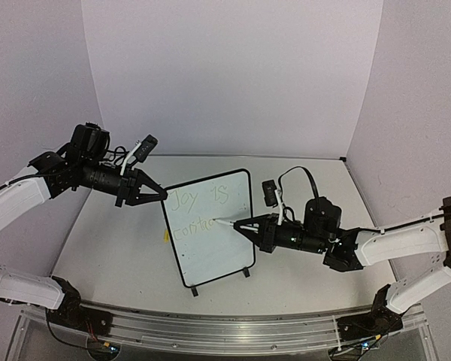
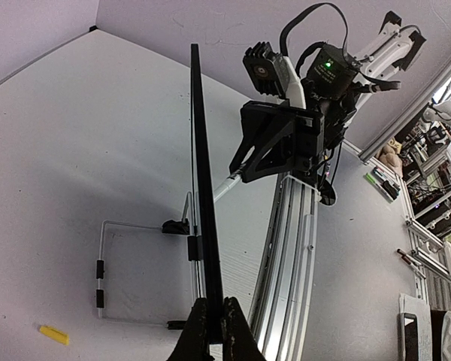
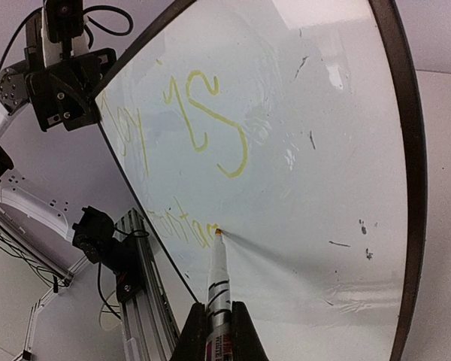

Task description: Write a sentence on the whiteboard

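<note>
Whiteboard (image 1: 218, 252), glossy and black-framed, is clamped by the left gripper (image 1: 164, 194); a slim marker (image 1: 224, 221), clenched by the right gripper (image 1: 238, 224), is pressed beside yellow handwriting (image 1: 186, 201).

Small yellow piece (image 2: 52, 335) on table (image 1: 113, 241)
</note>
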Robot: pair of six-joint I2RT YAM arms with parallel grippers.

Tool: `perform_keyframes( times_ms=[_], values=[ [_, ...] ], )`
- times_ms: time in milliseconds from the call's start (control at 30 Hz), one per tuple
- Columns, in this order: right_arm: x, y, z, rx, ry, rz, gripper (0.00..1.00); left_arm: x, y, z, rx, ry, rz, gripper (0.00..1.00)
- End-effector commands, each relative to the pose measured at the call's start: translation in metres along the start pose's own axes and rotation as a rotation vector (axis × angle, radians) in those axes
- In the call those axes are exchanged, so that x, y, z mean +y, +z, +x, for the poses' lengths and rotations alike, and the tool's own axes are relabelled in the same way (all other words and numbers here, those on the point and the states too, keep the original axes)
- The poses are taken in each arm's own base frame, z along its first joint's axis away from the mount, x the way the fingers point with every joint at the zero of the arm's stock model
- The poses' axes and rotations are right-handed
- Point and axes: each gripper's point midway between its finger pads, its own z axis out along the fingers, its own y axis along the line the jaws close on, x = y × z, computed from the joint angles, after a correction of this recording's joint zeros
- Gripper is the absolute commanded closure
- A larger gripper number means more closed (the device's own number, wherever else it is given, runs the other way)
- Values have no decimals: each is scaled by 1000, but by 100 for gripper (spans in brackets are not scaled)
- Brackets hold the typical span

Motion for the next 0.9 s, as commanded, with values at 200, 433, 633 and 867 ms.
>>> perform_keyframes(
  times_ms=[200,433,633,867],
  values=[
    [-12,-3,0,-24,21,47,100,-5,1,6,15,-8,21,100],
    [-23,-5,27,40,72,65,100,-4,1,6,17,-11,20,100],
    [-26,-1,44,102,89,65,100,-4,2,6,17,-10,20,100],
    [-8,12,26,60,58,9,100,-3,2,6,19,-11,18,100]
  ],
)
